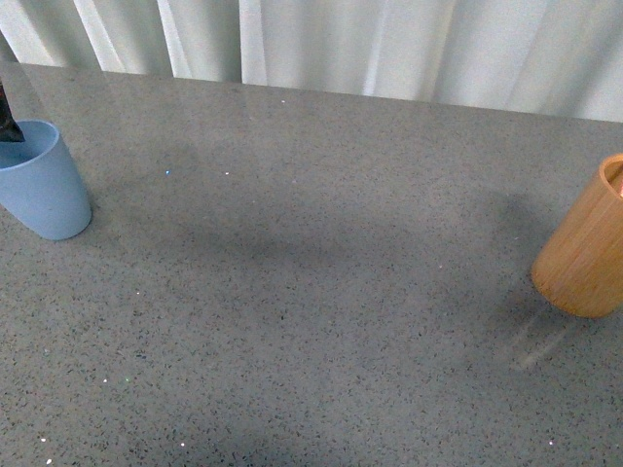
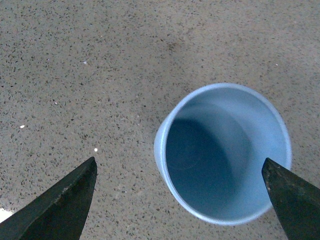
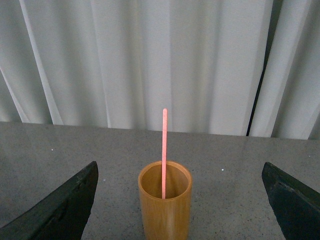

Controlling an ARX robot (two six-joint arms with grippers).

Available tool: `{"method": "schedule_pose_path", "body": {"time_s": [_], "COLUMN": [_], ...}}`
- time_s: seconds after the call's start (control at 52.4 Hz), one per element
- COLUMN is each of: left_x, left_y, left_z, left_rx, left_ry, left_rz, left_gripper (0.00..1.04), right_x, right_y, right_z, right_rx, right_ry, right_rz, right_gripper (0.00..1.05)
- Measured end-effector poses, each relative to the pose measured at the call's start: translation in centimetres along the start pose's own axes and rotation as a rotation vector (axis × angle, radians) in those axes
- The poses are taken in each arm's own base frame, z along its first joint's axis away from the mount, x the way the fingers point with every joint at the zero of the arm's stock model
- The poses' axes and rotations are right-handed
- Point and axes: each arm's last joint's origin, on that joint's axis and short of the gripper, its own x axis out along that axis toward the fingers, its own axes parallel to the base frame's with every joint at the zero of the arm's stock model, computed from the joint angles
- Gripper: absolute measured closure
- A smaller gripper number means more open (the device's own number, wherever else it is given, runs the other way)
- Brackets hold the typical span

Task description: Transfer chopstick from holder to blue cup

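One chopstick (image 3: 164, 145) upright in holder (image 3: 165, 215)

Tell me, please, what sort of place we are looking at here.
Probably a staged test bench rather than a real kitchen: a bare speckled grey counter, plain white curtains as a backdrop, and only a blue cup and a holder with one chopstick.

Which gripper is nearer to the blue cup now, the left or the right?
Left. The left gripper hangs above the blue cup, fingers open; the right gripper faces the wooden holder across the table.
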Motion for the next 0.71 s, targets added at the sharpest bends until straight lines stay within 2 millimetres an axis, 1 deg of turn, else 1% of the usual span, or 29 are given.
{"method": "schedule_pose_path", "body": {"time_s": [0.21,0.401,0.439,0.458,0.534,0.553,0.591,0.706], "left_x": [1.9,2.9,2.9,3.0,3.2,3.3,3.4,3.7], "left_y": [0.2,0.2,0.2,0.1,0.0,-0.2,-0.5,-1.3], "left_z": [0.9,1.5,1.6,1.6,1.6,1.5,1.4,1.3], "left_rx": [-0.021,-0.027,-0.026,-0.024,-0.019,-0.015,-0.008,0.007], "left_ry": [0.037,0.048,0.049,0.052,0.065,0.074,0.087,0.130], "left_rz": [0.046,0.082,0.091,0.096,0.105,0.111,0.111,0.092], "left_gripper": [0.07,0.07,0.10,0.14,0.23,0.29,0.36,0.52], "right_x": [0.0,0.0,0.0,0.0,0.0,0.0,0.0,0.0], "right_y": [0.0,0.0,0.0,0.0,0.0,0.0,0.0,0.0], "right_z": [0.0,0.0,0.0,0.0,0.0,0.0,0.0,0.0], "right_rx": [0.000,0.000,0.000,0.000,0.000,0.000,0.000,0.000], "right_ry": [0.000,0.000,0.000,0.000,0.000,0.000,0.000,0.000], "right_rz": [0.000,0.000,0.000,0.000,0.000,0.000,0.000,0.000], "right_gripper": [0.10,0.10,0.10,0.10,0.10,0.10,0.10,0.10]}}
